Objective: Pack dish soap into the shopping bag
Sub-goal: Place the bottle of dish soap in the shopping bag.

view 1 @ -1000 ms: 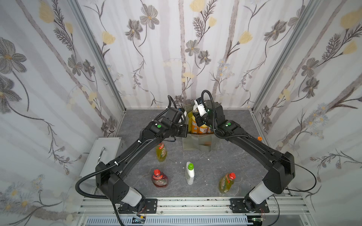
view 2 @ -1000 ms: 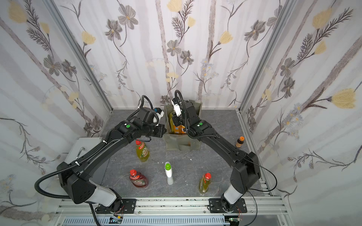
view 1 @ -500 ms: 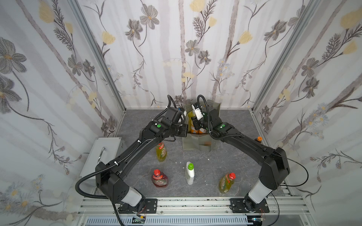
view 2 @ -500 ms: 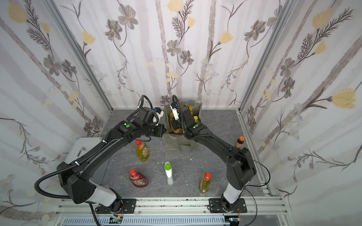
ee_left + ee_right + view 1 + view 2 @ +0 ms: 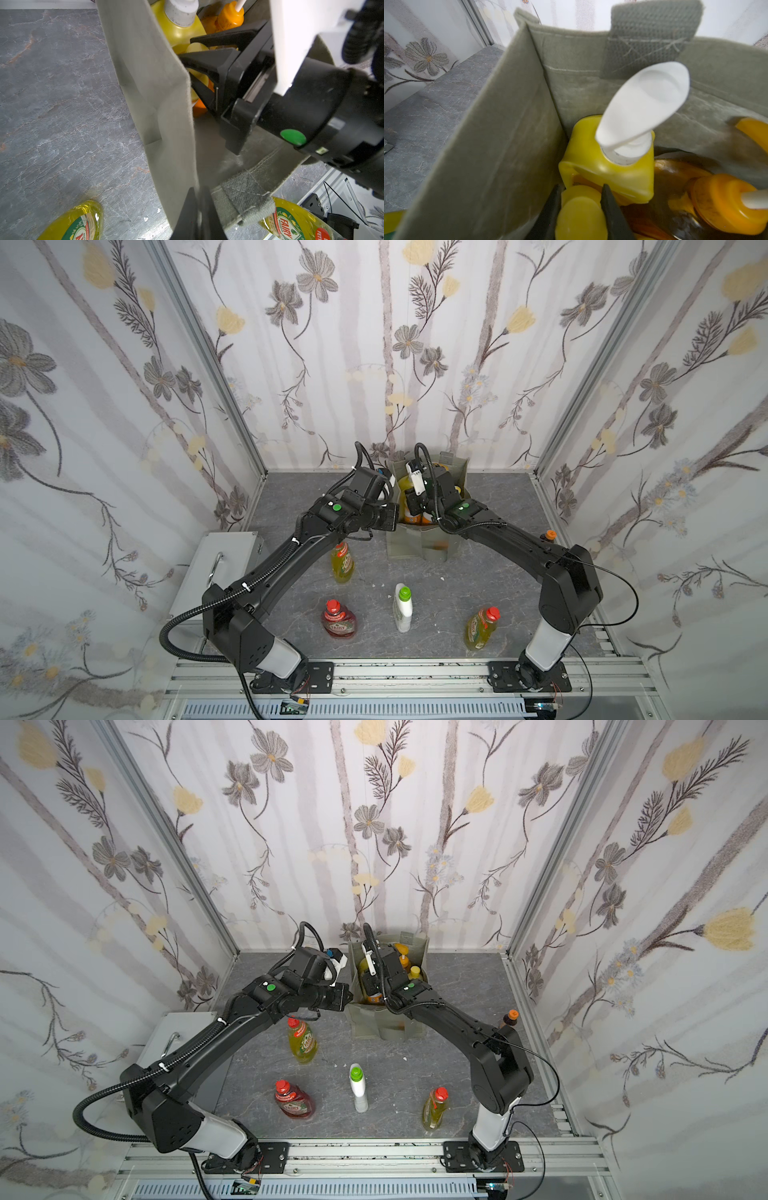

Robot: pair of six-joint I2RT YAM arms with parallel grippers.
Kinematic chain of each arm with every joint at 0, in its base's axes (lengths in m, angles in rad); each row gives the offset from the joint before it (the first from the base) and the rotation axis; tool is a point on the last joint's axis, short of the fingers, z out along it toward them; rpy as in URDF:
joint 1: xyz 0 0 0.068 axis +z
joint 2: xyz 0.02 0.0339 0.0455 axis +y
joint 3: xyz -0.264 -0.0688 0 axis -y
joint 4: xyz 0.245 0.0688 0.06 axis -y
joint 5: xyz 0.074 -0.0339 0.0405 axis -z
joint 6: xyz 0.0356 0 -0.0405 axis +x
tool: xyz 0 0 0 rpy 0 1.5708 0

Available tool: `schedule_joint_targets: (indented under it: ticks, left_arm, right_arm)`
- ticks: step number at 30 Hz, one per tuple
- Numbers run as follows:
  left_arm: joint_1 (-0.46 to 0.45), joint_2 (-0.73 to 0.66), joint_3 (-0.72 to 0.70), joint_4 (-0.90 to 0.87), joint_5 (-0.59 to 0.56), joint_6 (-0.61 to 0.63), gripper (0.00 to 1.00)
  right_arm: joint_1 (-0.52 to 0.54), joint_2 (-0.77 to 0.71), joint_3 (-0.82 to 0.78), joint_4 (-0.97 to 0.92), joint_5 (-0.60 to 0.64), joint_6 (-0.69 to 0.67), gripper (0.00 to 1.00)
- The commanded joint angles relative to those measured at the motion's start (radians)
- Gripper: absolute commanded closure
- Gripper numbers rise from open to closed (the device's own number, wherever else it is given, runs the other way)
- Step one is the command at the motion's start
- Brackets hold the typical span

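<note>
both claws at the bag, five bottles out on the table

the shopping bag (image 5: 409, 541) sits at the middle of the table's (image 5: 440, 601) far edge, mouth up. the left claw (image 5: 198, 191) is closed on the bag's rim at its near left corner, fabric pinched between the fingers, just beside a strap handle (image 5: 245, 195). the right claw (image 5: 581, 187) reaches down inside the bag along its left wall. its two fingers clamp the lid of a yellow-capped bottle (image 5: 580, 220), one finger against each side. just beside that lid stands the yellow pump bottle (image 5: 608, 162) with its white pump head. the orange pump bottle (image 5: 726, 207) is further from that wall.

count in the bag: one yellow pump bottle, one orange pump bottle, the yellow-capped bottle in the claw, and a second yellow-capped bottle at the right side. more orange shapes lie under them, too crowded to count.

count on the table: five bottles. one yellow-green bottle (image 5: 343, 566) with a red cap is near the middle, in front of the bag's left corner, under the left arm. three stand along the near edge: one red bottle (image 5: 338, 620), one white bottle (image 5: 402, 610) with a green cap, and a second yellow-green bottle (image 5: 482, 628). one small orange-capped bottle (image 5: 549, 536) is at the right edge. one metal box (image 5: 220, 568) is at the left edge.
</note>
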Motion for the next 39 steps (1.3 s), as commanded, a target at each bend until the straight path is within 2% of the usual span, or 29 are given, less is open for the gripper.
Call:
schedule_joint_targets:
  ticks: [1,9,13,18,24,29,36,39]
  left_arm:
    - [0.003,-0.002,0.001,0.011,0.011,-0.005,0.92]
    - [0.002,0.0,0.0,0.005,0.005,-0.005,0.92]
    - [0.002,-0.008,-0.009,0.002,-0.008,0.001,0.92]
    - [0.009,-0.009,0.003,-0.021,-0.042,0.021,0.88]
    - [0.008,0.005,0.008,-0.019,-0.054,0.015,0.85]
    - [0.008,0.012,0.01,-0.014,-0.058,0.006,0.86]
    - [0.009,0.023,0.037,-0.024,-0.051,0.003,0.89]
    - [0.009,0.025,0.049,-0.036,-0.047,0.007,0.9]
  right_arm:
    - [-0.004,0.004,-0.002,0.093,0.033,0.011,0.71]
    - [-0.007,-0.052,-0.109,0.212,0.028,0.003,0.61]
    - [-0.01,-0.088,-0.161,0.273,-0.01,-0.001,0.52]
    - [-0.029,-0.107,-0.19,0.306,-0.045,0.006,0.35]
    - [-0.065,-0.141,-0.232,0.347,-0.11,0.037,0.22]
    - [-0.069,-0.22,-0.317,0.445,-0.161,0.047,0.17]
    - [-0.069,-0.36,-0.441,0.58,-0.224,0.063,0.16]
    - [-0.072,-0.416,-0.449,0.56,-0.21,0.079,0.16]
